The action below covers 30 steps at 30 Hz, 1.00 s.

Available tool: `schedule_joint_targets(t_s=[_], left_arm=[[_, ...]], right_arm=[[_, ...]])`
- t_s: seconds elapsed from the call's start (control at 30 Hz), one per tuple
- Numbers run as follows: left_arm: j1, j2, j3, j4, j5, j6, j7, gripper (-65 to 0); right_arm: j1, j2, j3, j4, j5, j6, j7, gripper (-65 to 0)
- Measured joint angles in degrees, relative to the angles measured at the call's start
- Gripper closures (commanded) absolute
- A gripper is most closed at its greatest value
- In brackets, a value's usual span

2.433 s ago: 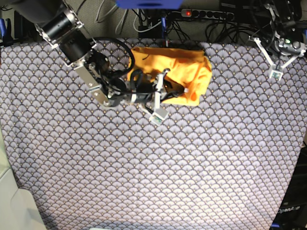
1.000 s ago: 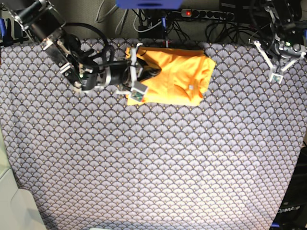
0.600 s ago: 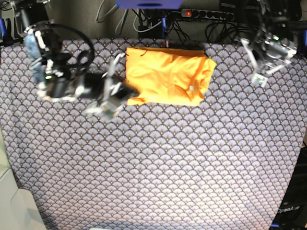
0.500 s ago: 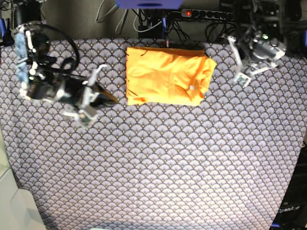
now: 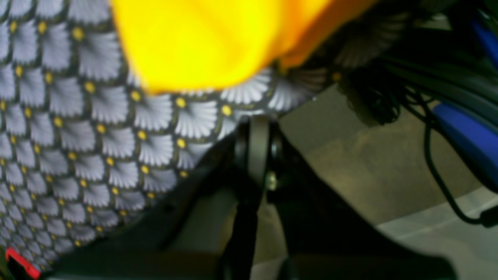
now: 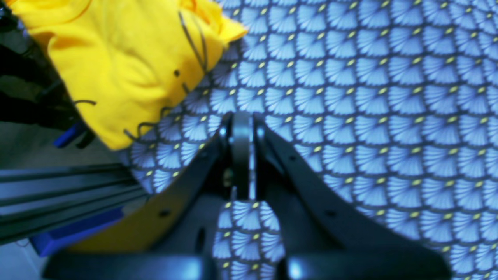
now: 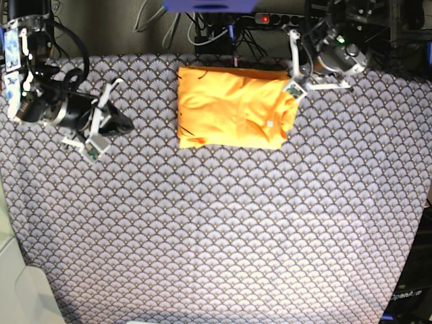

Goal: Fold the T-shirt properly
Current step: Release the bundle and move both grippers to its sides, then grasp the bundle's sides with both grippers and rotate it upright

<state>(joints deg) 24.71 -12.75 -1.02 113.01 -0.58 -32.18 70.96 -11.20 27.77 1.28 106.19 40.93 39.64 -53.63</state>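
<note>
Nearest the base camera, the front of the worktop (image 7: 223,256) was bare of objects and covered edge to edge by the blue-grey fan-patterned tablecloth (image 7: 283,223), lying flat with no ridges to snag cloth. Farther back, to that view's left, the right gripper (image 7: 101,131) hung over the tablecloth well apart from the garment, its fingers (image 6: 241,144) pressed together on nothing. Beyond it, near the far edge, the T-shirt (image 7: 233,108) lay as a compact yellow-orange rectangle, its sides roughly square to the worktop, with thin dark lines printed on the cloth at one end. The left gripper (image 7: 295,77) hung at the shirt's far right corner, fingers (image 5: 255,147) likewise closed and empty; it was not touching the cloth, though from the blurred wrist view its height could not be told. The fold looked essentially made, so the step in hand was judged to be tidying and clearing away. To do that well, the left arm should swing out high enough not to drag the top layer open; any last nudge should press down and flatten, not push. Behind the worktop ran a power strip (image 7: 290,20) with a red switch, tangled cables (image 7: 216,37), and dark frame parts.
</note>
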Motion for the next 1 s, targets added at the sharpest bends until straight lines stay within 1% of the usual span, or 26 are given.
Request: schedule_joint_targets(t_s=[0.07,0.3,0.4,0.5,0.73,0.87,1.0], left_arm=[[-0.3,0.5,0.0,0.0,0.1,0.0,-0.1,0.0],[-2.7,4.4,0.0,-0.1,0.4,0.0,-0.1,0.0],[-2.6,5.3,0.0,-0.1,0.3,0.0,0.1,0.0],[-3.5,5.8,0.0,-0.5,0.3,0.0,0.0,0.0],[-4.8,5.8,0.0,-4.9,0.2,0.0,-0.1,0.0],[-5.7,7.0,0.0,-6.2,0.7,0.3,0.2,0.0],[-5.6,7.9,-0.3,-7.0,1.9,0.5,-2.1,0.0]], right_arm=[[-0.9,-0.1,0.0,0.0,0.0,0.0,0.1,0.0],[-1.9,-0.8,-0.1,0.0,0.0,0.0,0.3,0.0],[-3.1,-1.0,-0.1,0.0,0.2,0.0,0.2,0.0],[-3.1,-1.0,-0.1,0.0,0.2,0.0,0.2,0.0],[-4.4,-1.0,-0.2,0.0,0.2,0.0,0.0,0.0],[-4.4,-1.0,-0.2,0.0,0.2,0.0,0.2,0.0],[-4.4,-1.0,-0.2,0.0,0.2,0.0,0.2,0.0]])
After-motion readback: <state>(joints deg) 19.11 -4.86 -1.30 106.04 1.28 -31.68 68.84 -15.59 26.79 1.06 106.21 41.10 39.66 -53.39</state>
